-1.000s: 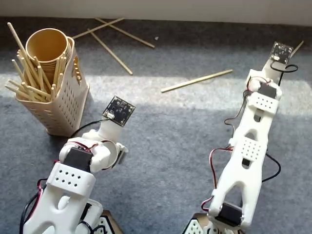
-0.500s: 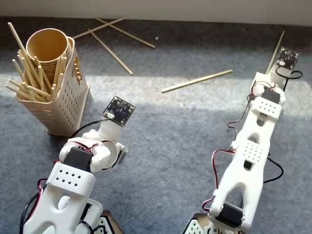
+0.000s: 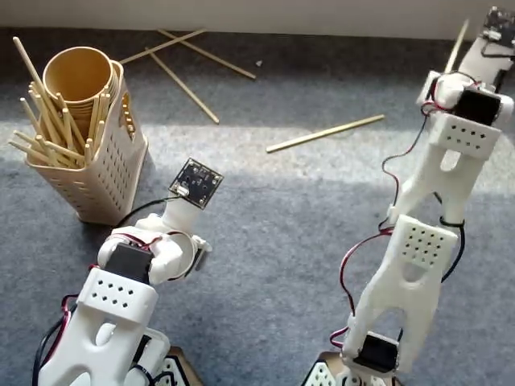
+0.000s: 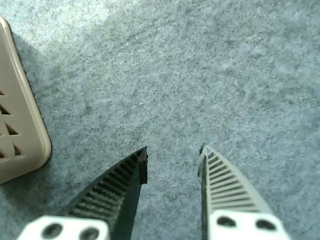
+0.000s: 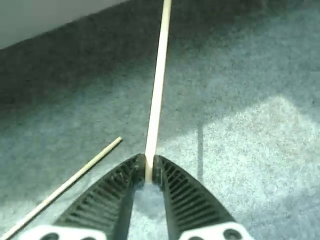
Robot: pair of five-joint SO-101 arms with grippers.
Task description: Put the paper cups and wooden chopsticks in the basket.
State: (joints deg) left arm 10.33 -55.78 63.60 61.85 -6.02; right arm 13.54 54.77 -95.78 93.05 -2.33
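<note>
While at full stretch, right tool [image 5: 148, 161] tight on chopstick [image 5: 159, 75] — left tool [image 4: 173, 149] half open.

Jaws apart over carpet [image 4: 210, 70], beside basket [image 4: 17, 125]

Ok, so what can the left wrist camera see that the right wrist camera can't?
The left wrist view has a corner of the basket and the left gripper, open with nothing between its fingers. The right wrist view has the right gripper shut on a wooden chopstick that points away from it, plus a second chopstick lying loose nearby. Both look down on the same grey carpet.
</note>
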